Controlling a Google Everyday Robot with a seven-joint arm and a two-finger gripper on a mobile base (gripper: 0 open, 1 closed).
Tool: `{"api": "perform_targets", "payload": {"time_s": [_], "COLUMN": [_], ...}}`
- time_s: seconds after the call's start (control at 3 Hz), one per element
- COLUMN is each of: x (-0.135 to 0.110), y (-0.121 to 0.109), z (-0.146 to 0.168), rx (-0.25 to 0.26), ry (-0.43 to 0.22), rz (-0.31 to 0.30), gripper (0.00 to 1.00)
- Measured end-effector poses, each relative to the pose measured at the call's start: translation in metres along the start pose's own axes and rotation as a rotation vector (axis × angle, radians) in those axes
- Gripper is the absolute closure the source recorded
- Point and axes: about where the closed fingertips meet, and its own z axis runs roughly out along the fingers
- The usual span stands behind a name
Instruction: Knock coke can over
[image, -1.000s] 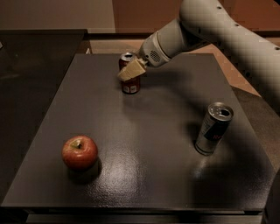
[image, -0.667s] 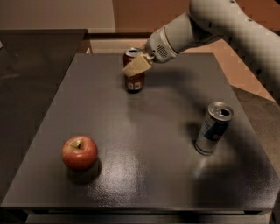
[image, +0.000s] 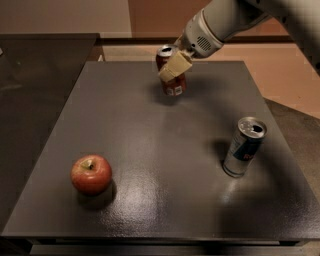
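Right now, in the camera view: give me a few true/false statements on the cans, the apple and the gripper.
1. The coke can lies flat on the table. False: it is held upright above the table.
2. The gripper is at the coke can, over the far part of the table. True.
3. The silver-and-blue can is tipped over. False: it stands upright.
4. The apple sits apart from both cans. True.
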Motion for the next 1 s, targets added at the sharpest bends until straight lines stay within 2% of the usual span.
{"api": "perform_targets", "payload": {"time_s": [0.67,1.0], "x": [0.049,0.071], "y": [-0.008,-0.008], "z": [-0.024,-0.029], "rx": [0.043,0.029], "ry": [0.265,0.389], "rz": [-0.052,-0.094], "gripper": [1.0,1.0]}}
